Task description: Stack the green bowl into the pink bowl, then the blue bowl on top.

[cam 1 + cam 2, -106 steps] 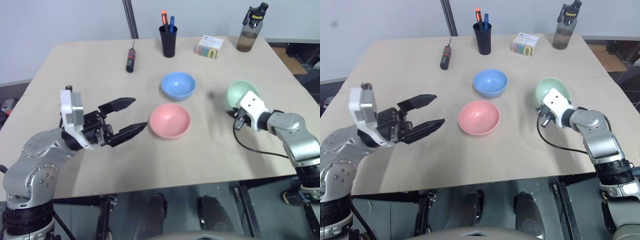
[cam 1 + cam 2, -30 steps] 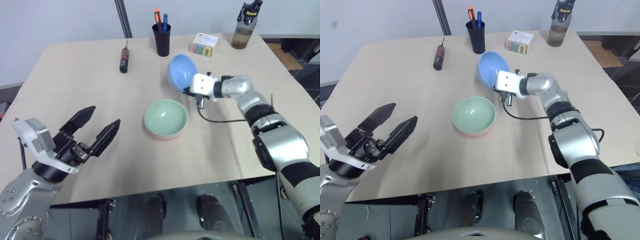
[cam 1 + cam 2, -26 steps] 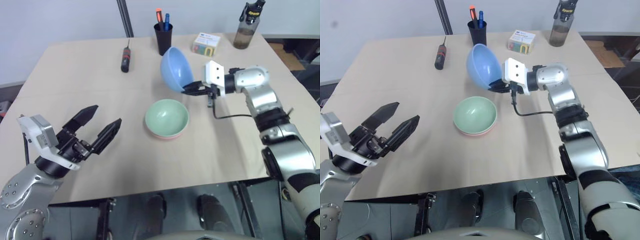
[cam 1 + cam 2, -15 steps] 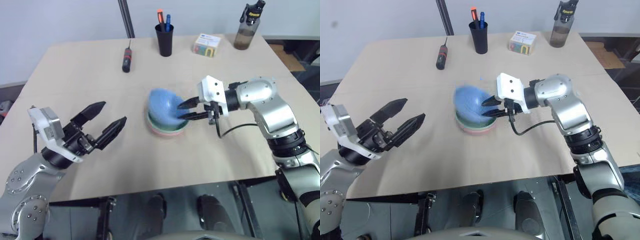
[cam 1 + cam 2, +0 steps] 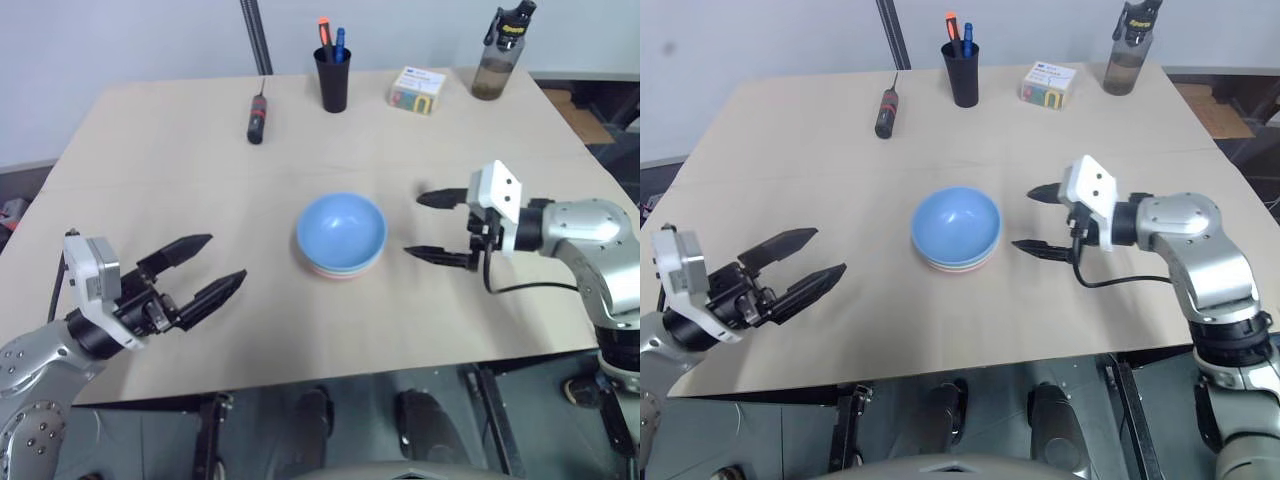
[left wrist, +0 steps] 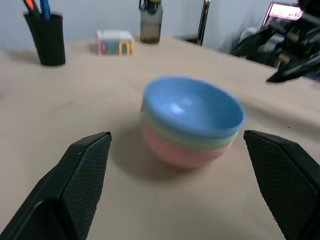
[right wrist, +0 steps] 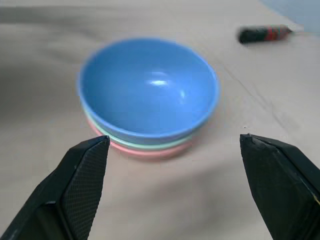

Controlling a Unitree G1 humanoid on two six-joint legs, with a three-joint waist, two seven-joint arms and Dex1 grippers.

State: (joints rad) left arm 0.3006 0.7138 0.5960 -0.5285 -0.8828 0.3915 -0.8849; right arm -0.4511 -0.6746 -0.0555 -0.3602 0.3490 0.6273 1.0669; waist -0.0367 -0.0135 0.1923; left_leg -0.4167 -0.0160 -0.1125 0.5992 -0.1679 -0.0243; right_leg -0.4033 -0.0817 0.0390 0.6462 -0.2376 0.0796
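Observation:
The three bowls stand nested in the middle of the table. The blue bowl (image 5: pixel 341 228) sits on top. Under it a thin band of the green bowl (image 6: pixel 180 138) shows, and the pink bowl (image 6: pixel 182 154) is at the bottom. My right gripper (image 5: pixel 427 226) hovers just right of the stack, open and empty, fingers pointing toward it. My left gripper (image 5: pixel 205 268) is open and empty near the table's front left, well apart from the bowls.
Along the table's far side lie a screwdriver (image 5: pixel 258 120), a black cup with pens (image 5: pixel 333 78), a small colourful box (image 5: pixel 418 90) and a dark bottle (image 5: pixel 498 55). Table edges run close in front of both arms.
My right gripper let go of the blue bowl, which now rests level on the stack, and drew back to the right with its fingers spread. The left arm sank slightly.

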